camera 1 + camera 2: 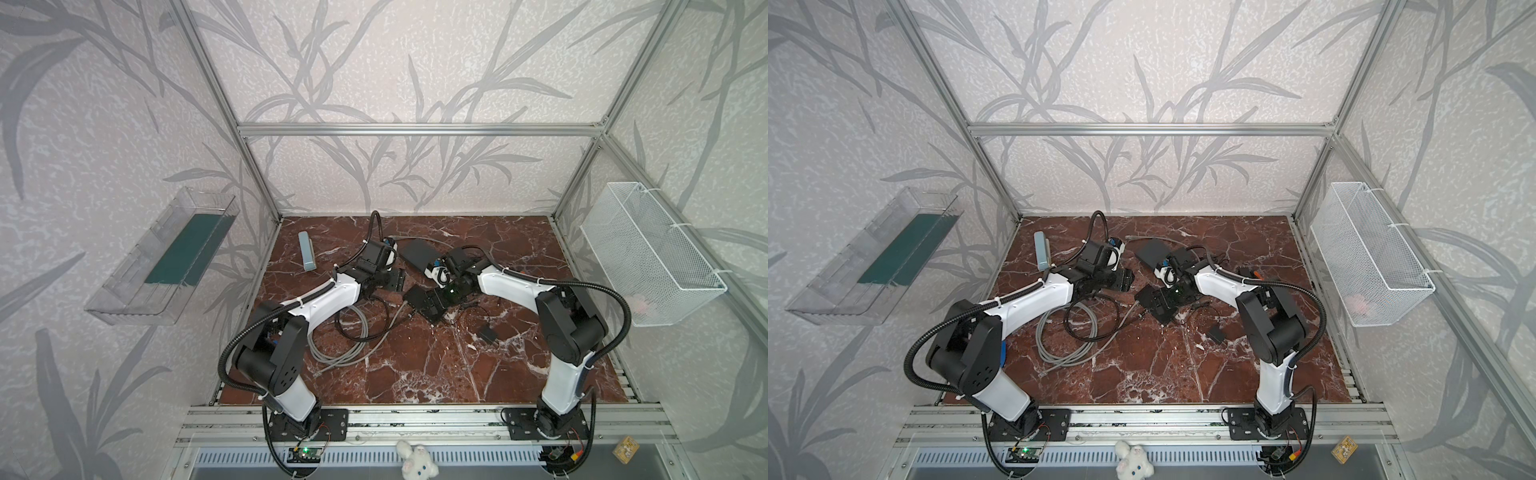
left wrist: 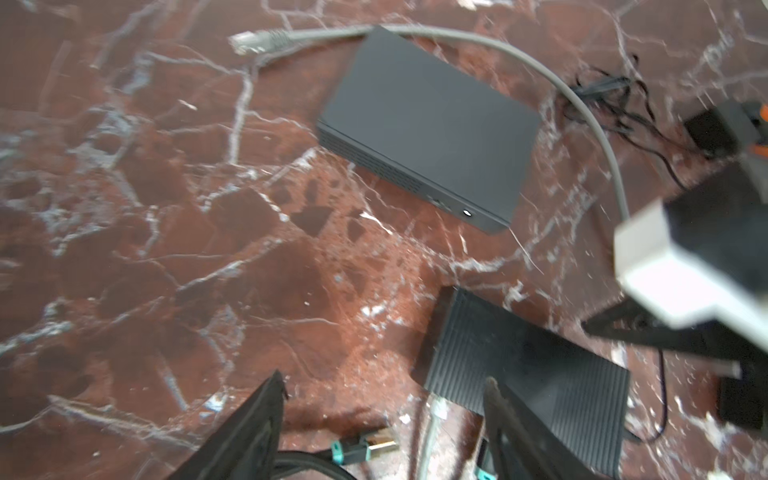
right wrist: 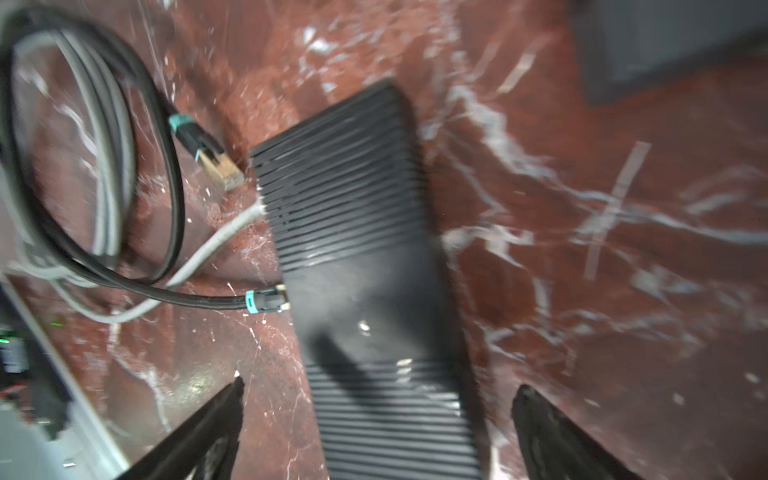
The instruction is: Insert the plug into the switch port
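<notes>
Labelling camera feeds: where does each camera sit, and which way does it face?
Top views: high at the front, facing down and back over the marbled table; left arm, right arm whole.
Left wrist: looks past the open left gripper at the ribbed switch and a smooth black box.
Right wrist: looks past the open right gripper down onto that switch.
Shared: the switch, in all.

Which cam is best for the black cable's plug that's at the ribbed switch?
Right wrist: the teal-banded plug meets the side of the ribbed switch, unobstructed, slightly blurred. Left wrist catches at most a teal sliver at the frame edge. In both top views it is too small to make out.
</notes>
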